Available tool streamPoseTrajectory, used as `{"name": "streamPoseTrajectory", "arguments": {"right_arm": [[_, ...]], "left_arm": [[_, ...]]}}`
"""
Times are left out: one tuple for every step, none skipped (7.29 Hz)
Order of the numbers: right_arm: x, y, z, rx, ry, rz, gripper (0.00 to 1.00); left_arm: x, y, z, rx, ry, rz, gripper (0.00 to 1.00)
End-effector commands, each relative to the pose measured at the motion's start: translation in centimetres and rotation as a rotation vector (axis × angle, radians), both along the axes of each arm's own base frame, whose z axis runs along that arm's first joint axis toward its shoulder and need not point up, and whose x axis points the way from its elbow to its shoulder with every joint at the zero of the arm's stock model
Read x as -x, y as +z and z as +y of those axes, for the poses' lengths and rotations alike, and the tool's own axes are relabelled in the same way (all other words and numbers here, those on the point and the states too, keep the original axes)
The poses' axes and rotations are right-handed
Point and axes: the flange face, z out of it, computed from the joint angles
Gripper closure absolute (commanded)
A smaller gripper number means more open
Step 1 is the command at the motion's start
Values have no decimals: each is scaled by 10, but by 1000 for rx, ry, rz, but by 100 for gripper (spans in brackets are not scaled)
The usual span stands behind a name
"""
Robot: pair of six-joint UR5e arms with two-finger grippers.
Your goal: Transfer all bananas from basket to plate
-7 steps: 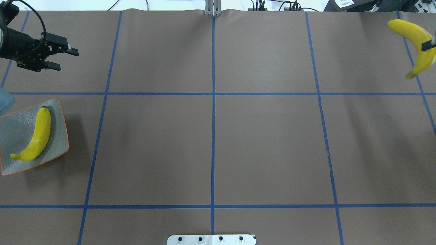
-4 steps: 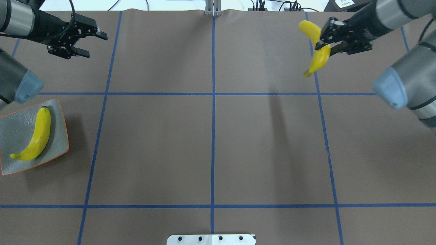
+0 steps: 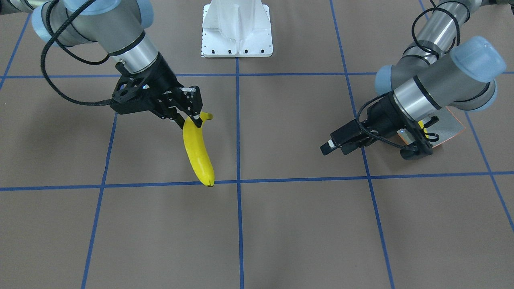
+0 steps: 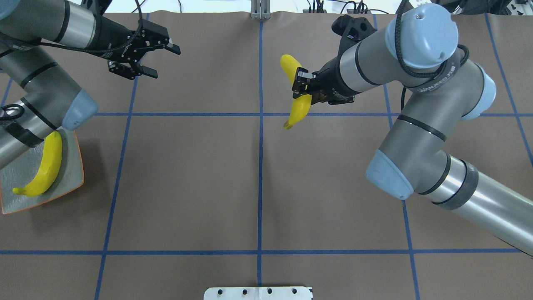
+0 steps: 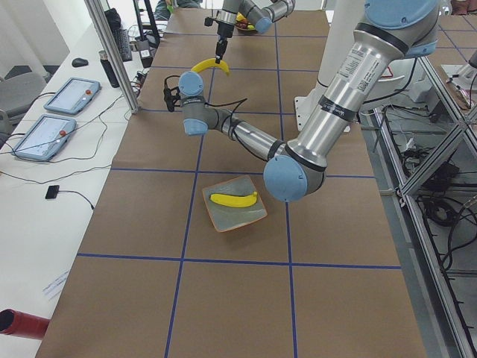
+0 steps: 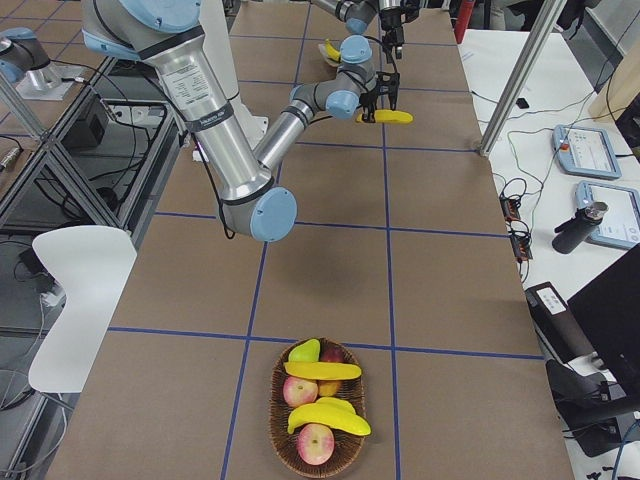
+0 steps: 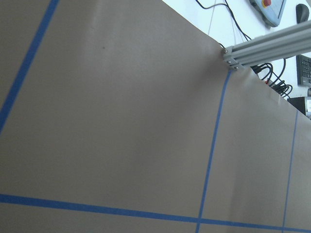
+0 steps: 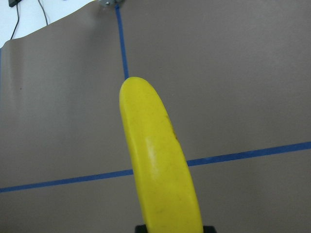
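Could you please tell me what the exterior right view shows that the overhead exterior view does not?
Only the exterior right view shows the basket, with a top banana and a lower banana among other fruit. Only the overhead view shows the left gripper plainly open, and the plate clearly, with the plated banana on it. Both show the right gripper shut on the held banana above the table.

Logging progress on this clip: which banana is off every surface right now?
The banana clamped in the right gripper, hanging above the table. One other lies on the plate; two sit in the basket.
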Motion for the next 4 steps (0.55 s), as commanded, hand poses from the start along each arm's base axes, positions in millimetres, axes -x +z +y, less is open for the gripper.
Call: {"name": "streamPoseTrajectory", "arguments": {"right_arm": [[35,-27,40,-60,8,-60,100],[44,-30,49,-58,32,-113,100],[47,-31,50,-44,52,-118,100],[49,-31,51,-46,55,-117,100]], "left_arm": [[-35,-45,15,3,52,51,1],[-62,-66,31,0,96,73,1],[-79,-87,42,26,123,99,1],[-91,-102,49,26,118,117,1]]}}
